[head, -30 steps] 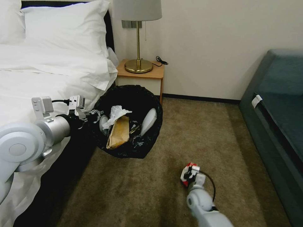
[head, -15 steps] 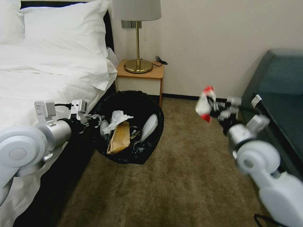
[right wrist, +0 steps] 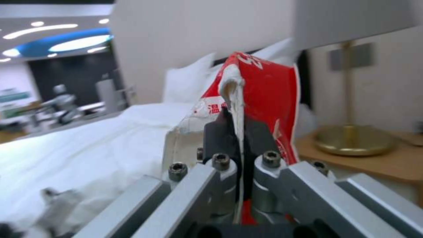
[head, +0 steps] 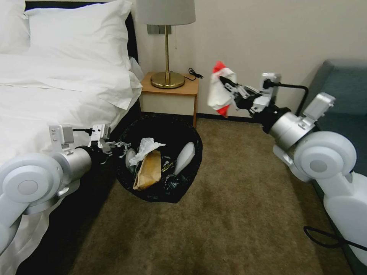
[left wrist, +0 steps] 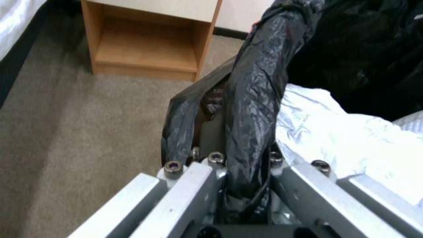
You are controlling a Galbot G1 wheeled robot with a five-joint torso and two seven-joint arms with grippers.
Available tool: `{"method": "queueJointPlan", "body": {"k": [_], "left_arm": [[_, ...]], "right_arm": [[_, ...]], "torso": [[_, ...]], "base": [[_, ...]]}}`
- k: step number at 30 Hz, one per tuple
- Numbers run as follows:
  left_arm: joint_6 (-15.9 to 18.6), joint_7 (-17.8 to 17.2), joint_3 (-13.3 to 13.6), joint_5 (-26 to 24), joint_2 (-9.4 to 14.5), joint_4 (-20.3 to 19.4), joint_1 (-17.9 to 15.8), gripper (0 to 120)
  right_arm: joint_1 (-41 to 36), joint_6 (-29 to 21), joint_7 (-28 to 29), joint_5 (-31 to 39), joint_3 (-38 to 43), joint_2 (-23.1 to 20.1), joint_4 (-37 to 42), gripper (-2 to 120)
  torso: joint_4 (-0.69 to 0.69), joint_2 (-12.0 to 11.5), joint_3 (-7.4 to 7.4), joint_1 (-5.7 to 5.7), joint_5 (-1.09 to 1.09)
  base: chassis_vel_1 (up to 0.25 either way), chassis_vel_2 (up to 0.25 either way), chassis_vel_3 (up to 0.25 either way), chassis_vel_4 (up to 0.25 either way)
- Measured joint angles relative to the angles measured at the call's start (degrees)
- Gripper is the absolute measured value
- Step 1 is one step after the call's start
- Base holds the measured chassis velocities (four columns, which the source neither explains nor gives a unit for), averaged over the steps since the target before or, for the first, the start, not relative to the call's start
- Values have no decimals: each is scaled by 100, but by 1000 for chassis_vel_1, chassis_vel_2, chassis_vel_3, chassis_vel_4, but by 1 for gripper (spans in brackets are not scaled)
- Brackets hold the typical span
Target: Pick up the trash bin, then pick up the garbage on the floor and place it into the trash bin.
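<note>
While left gripper (left wrist: pixel 220 158) pinches trash bin (head: pixel 160 126) liner, right gripper (right wrist: pixel 238 132) clamps red packet (right wrist: pixel 264 96) edge.

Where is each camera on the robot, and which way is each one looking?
Head view: up on the head, looking down at the trash bin, the floor and both arms.
Left wrist view: on the left arm, looking along the left claw pinching the bin's black bag rim.
Right wrist view: on the right arm, looking along the right claw gripping the red packet, toward the bed.
Shared: head and right wrist views both show the packet and lamp.
</note>
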Motion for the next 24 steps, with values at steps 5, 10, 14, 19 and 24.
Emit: {"method": "queueJointPlan", "body": {"k": [5, 10, 14, 19, 24], "left_arm": [[0, 36, 64, -22, 10, 0, -84, 1], [0, 62, 51, 23, -59, 40, -40, 1], [0, 55, 92, 25, -132, 69, -110, 1], [1, 34, 92, 11, -142, 67, -134, 1], [0, 19, 66, 3, -117, 64, -122, 1]], "right_arm": [[809, -215, -275, 399, -745, 112, -5, 0], [1191, -212, -247, 449, -1425, 267, 132, 0], [1288, -267, -2, 624, -2033, 282, 435, 0], [1290, -372, 284, 739, -2664, 276, 515, 0], [1307, -448, 562, 863, -2989, 350, 569, 0]], "torso": [[1, 0, 0, 0, -1], [1, 0, 0, 0, -2], [1, 0, 0, 0, -1], [1, 0, 0, 0, -1], [1, 0, 0, 0, -1]], "base": [[0, 0, 0, 0], [0, 0, 0, 0], [0, 0, 0, 0], [0, 0, 0, 0], [0, 0, 0, 0]]}}
